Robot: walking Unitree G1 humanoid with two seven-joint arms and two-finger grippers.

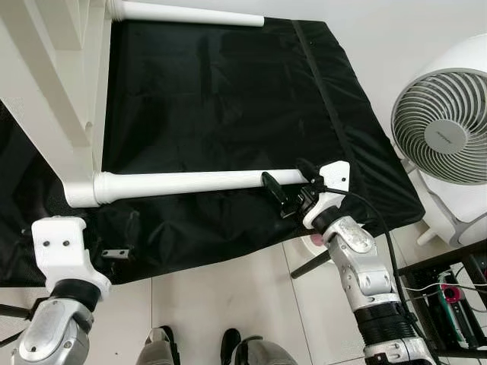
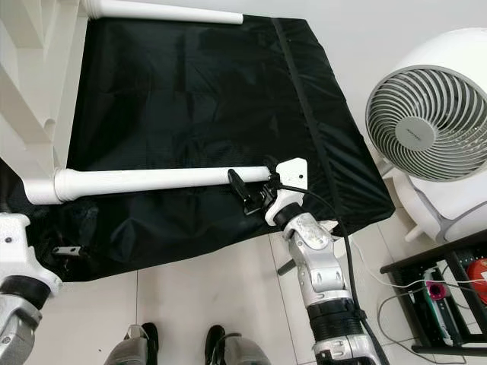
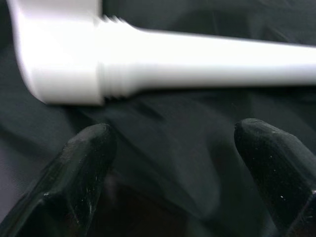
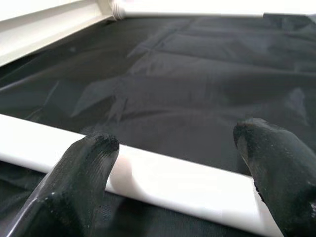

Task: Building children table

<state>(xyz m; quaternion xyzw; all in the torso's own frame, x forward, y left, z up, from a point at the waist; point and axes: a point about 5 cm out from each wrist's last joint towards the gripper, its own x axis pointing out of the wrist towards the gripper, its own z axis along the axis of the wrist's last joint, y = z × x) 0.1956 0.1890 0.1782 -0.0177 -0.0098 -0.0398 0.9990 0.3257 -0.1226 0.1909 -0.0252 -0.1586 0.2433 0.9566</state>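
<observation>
From the left eye view, a white wooden table frame [image 1: 57, 99] lies on its side over a black fabric sheet [image 1: 221, 91] spread on a raised work table. A round white table leg [image 1: 183, 182] runs out from the frame's near corner across the sheet, and a second white leg [image 1: 190, 13] sticks out at the frame's far corner. The right gripper [image 1: 291, 185] sits at the free end of the near leg, its two black fingers spread either side of the tip. The left arm's white wrist block [image 1: 61, 245] hangs just short of the frame's near corner. A white round fan [image 1: 445, 129] stands past the sheet, away from the frame.

The right eye view shows the same layout; a small metal part of the left gripper shows below the frame's corner, and a black shelf rack [image 2: 449, 304] stands on the floor under the fan.

In the left wrist view, the left gripper [image 3: 173, 148] is released, fingers wide apart over the sheet, close to the leg's threaded joint with the frame but touching nothing.

In the right wrist view, the right fingers [image 4: 89, 173] gape wide, straddling the near leg; contact is not clear.
</observation>
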